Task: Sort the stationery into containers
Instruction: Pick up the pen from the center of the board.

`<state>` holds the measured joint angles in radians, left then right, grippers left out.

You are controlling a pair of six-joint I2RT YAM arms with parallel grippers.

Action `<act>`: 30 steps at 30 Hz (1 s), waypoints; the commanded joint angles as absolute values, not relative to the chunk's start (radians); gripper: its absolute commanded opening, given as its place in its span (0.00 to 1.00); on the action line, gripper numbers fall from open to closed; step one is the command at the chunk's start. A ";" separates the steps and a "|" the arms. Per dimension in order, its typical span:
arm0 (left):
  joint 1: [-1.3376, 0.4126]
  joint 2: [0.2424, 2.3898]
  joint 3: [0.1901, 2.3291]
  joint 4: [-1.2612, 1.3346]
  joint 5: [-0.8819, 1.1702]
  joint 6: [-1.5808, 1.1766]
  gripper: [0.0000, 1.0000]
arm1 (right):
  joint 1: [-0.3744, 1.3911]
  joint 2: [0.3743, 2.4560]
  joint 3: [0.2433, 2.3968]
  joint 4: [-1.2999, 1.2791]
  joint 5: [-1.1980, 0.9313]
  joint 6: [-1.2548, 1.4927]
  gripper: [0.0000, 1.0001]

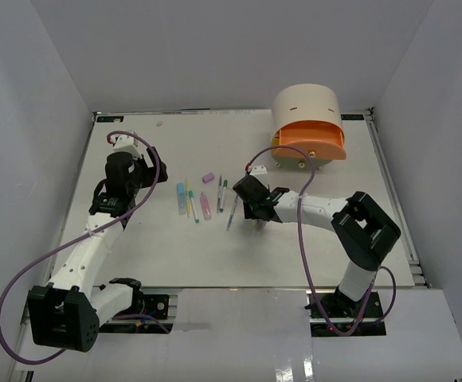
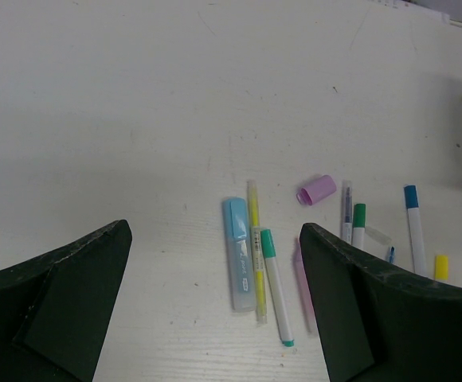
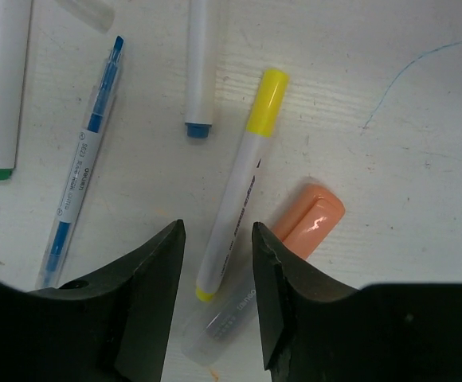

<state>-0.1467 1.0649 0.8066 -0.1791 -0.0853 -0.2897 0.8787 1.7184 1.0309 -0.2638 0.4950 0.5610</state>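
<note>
Left arm (image 1: pixel 84 251): reaches forward from its near-left base, white link slanting up and inward, black wrist bent over at the top. Left claw (image 2: pixel 215 231): jaws spread wide, both dark fingers low in the wrist view, nothing between them.

Right arm (image 1: pixel 326 211): rises from its near-right base, folds sharply at the black elbow, forearm runs left toward the middle. Right claw (image 3: pixel 217 229): aimed downward, jaws parted by only a narrow gap, not pressed together.
</note>
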 commanded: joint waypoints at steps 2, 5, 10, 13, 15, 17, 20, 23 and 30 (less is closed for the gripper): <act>-0.143 1.052 0.821 -0.175 -0.075 -0.299 0.98 | 0.880 1.756 1.084 -0.265 0.535 0.620 0.45; -0.143 1.052 0.821 -0.175 -0.077 -0.298 0.98 | 0.877 1.778 1.081 -0.268 0.541 0.630 0.42; -0.143 1.052 0.821 -0.176 -0.074 -0.298 0.98 | 0.876 1.802 1.078 -0.273 0.548 0.646 0.34; -0.143 1.051 0.821 -0.176 -0.075 -0.298 0.98 | 0.874 1.807 1.075 -0.279 0.554 0.652 0.29; -0.143 1.052 0.821 -0.176 -0.075 -0.298 0.98 | 0.876 1.807 1.077 -0.287 0.560 0.658 0.26; -0.143 1.052 0.819 -0.176 -0.075 -0.298 0.98 | 0.874 1.806 1.080 -0.302 0.568 0.661 0.22; -0.143 1.052 0.821 -0.175 -0.077 -0.298 0.98 | 0.876 1.787 1.078 -0.316 0.577 0.669 0.16; -0.143 1.055 0.821 -0.176 -0.072 -0.298 0.98 | 0.877 1.746 1.078 -0.331 0.587 0.670 0.15; -0.143 1.058 0.821 -0.178 -0.069 -0.298 0.98 | 0.879 1.593 1.114 -0.362 0.592 0.582 0.08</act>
